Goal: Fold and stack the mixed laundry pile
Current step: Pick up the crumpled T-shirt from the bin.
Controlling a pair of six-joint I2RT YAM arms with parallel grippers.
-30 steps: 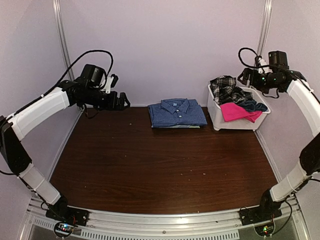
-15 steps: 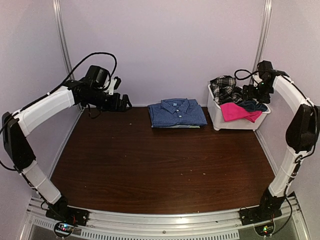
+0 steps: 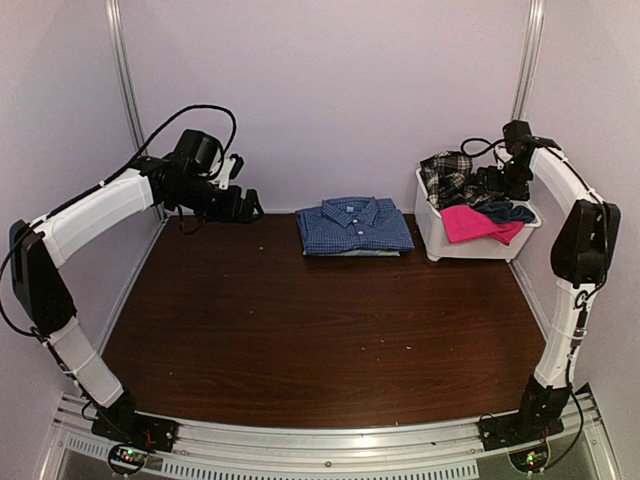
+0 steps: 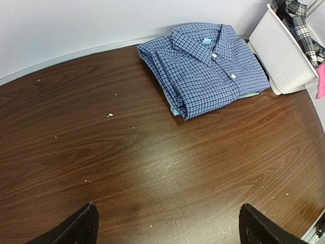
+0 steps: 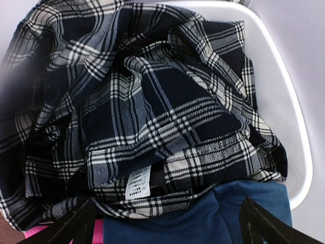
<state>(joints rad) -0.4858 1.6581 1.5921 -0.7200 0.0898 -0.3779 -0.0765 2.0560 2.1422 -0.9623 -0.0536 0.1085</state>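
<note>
The laundry pile lies in a white bin (image 3: pixel 432 232) at the back right: a black-and-white plaid shirt (image 3: pixel 447 172) on top, a bright pink piece (image 3: pixel 470 223) and a dark blue T-shirt (image 3: pixel 505 211) in front. My right gripper (image 3: pixel 488 182) hangs open just above the pile. In its wrist view (image 5: pixel 167 229) the plaid shirt (image 5: pixel 152 117) fills the frame, with the blue T-shirt (image 5: pixel 203 218) and pink piece (image 5: pixel 96 231) below. My left gripper (image 3: pixel 243 205) is open and empty above the table's far left, as its wrist view (image 4: pixel 167 229) also shows.
A folded blue checked shirt (image 3: pixel 355 226) lies at the back middle of the brown table (image 3: pixel 320 340), with a pale edge showing beneath it (image 4: pixel 174 109). The bin's rim (image 5: pixel 289 117) stands close to the right wall. Small crumbs dot the table.
My right arm has swung in from the right wall and its gripper now hangs over the bin. My left gripper has shifted only slightly.
</note>
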